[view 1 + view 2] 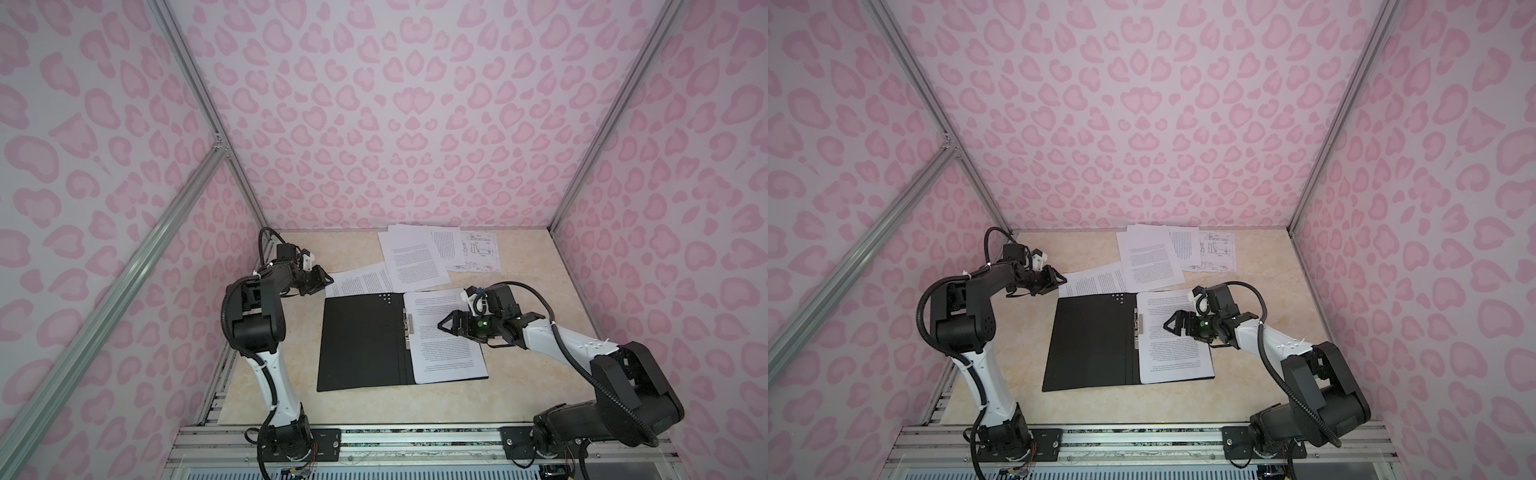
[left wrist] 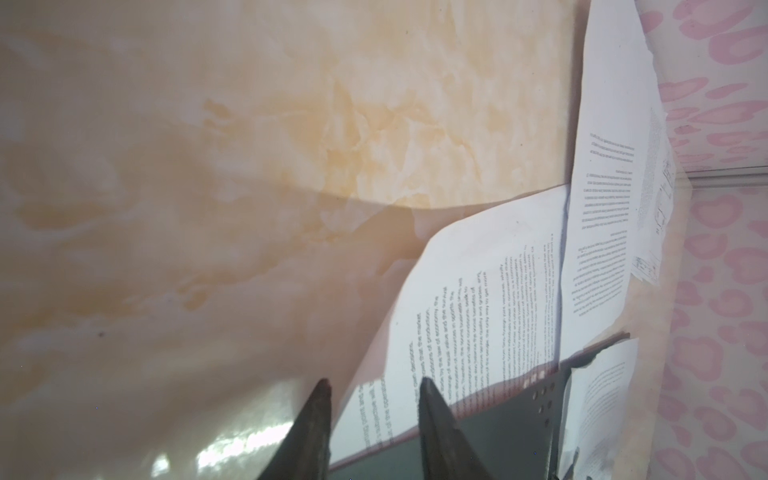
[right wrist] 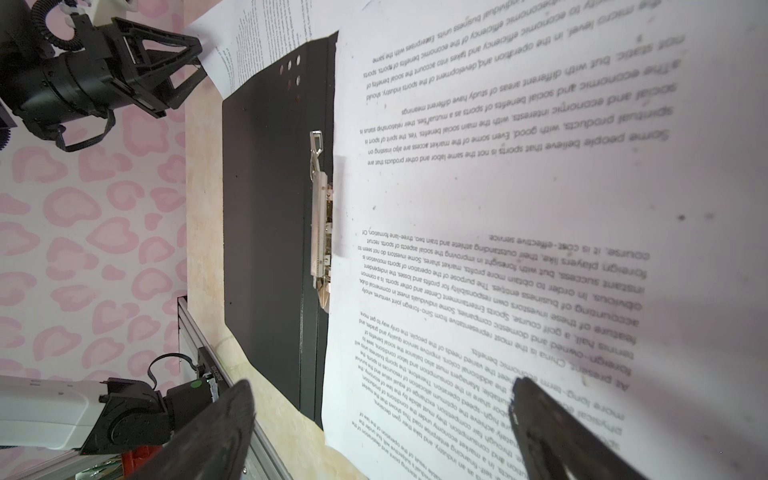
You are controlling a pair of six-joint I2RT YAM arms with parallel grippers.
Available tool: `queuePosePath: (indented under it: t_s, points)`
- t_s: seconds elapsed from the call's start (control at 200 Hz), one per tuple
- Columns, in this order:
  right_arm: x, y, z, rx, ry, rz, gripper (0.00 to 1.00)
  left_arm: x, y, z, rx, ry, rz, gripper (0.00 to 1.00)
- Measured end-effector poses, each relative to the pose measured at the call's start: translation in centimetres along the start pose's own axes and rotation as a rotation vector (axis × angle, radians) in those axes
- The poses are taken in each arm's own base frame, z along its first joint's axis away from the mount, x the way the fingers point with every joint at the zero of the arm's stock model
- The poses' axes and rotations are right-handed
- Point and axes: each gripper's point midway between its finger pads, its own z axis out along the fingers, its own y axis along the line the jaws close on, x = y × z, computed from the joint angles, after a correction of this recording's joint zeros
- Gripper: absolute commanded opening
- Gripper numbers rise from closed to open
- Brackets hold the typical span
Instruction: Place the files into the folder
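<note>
**A:** Seen from a top view, how far along is it?

**B:** Partway, I'd judge. The folder (image 1: pixel 357 340) lies open mid-table, matte black inside. One filed sheet (image 1: pixel 444 353) lies flat on its right half. The loose files (image 1: pixel 415 257) fan out behind it, thin, white and densely printed, so several are left to put in.

**A:** And the claws?

**B:** In both top views the right gripper (image 1: pixel 1167 325) hovers spread above the filed sheet. The left gripper (image 1: pixel 331 279) sits at the corner of the nearest loose sheet (image 1: pixel 361 281).

**A:** Left wrist view?

**B:** Dark, pointed fingertips (image 2: pixel 320 407) stand apart with that sheet's edge between them, curling off the glossy marbled table (image 2: pixel 249 166). I cannot tell if they touch the paper.

**A:** Right wrist view?

**B:** Jaws wide and empty. The metal clip (image 3: pixel 320 216) glints along the spine.
</note>
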Motion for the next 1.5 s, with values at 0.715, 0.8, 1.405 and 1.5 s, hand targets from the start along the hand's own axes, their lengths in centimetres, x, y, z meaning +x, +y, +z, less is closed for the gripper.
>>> queuePosePath:
  t_s: [0.715,0.8,1.405,1.5]
  points:
    - [-1.0,1.0,-2.0,0.021,-0.055,-0.057,0.97,-4.0,0.8,-1.4,-0.144,-0.117,-0.018,0.04]
    - [-1.7,1.4,-2.7,0.041,-0.085,-0.083,0.97,-6.4,0.0,-4.5,-0.21,-0.215,0.009,0.04]
    - [-6.4,-2.2,-8.2,0.15,-0.275,0.02,0.97,-1.9,-24.6,-20.3,0.095,-0.522,0.132,0.04]
    - [-7.3,-2.8,-9.4,0.138,-0.316,0.056,0.97,-0.7,-27.8,-18.6,0.172,-0.478,0.094,0.04]
